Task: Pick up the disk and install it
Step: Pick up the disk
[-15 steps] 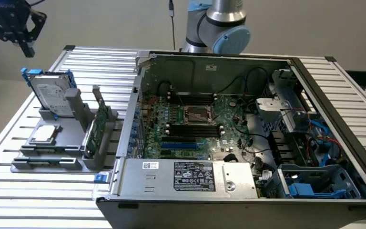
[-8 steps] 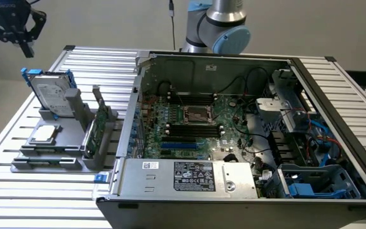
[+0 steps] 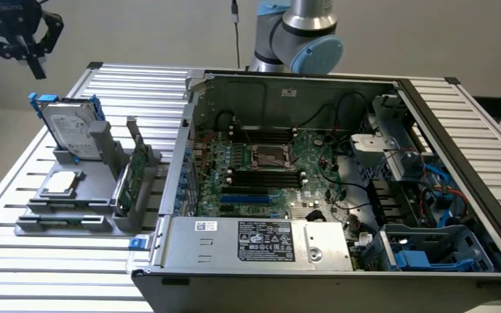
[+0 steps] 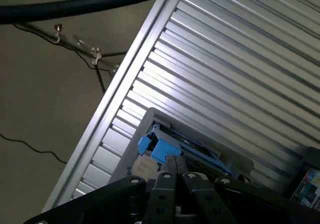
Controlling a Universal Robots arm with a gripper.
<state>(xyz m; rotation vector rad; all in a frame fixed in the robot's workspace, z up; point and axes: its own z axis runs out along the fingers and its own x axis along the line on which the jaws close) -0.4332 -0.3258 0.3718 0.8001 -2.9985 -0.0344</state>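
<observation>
A slatted metal table [image 3: 485, 124] holds an open computer case [image 3: 286, 91]. At the case's nine o'clock, the disk [image 3: 70, 127] stands upright in a grey rack [image 3: 102, 150]. The gripper [image 3: 36, 70] hangs at the disk's eleven o'clock, empty, fingers pressed together. The disk is likely stiff, weighty and fragile, and best held by its blue frame.

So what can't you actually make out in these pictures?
- Exterior view: the tool is partly cut off by the top edge.
- Exterior view: the label print on the disk is too small to read.
- Wrist view: the tool covers part of the disk.
- Exterior view: the computer runs off the bottom edge.
</observation>
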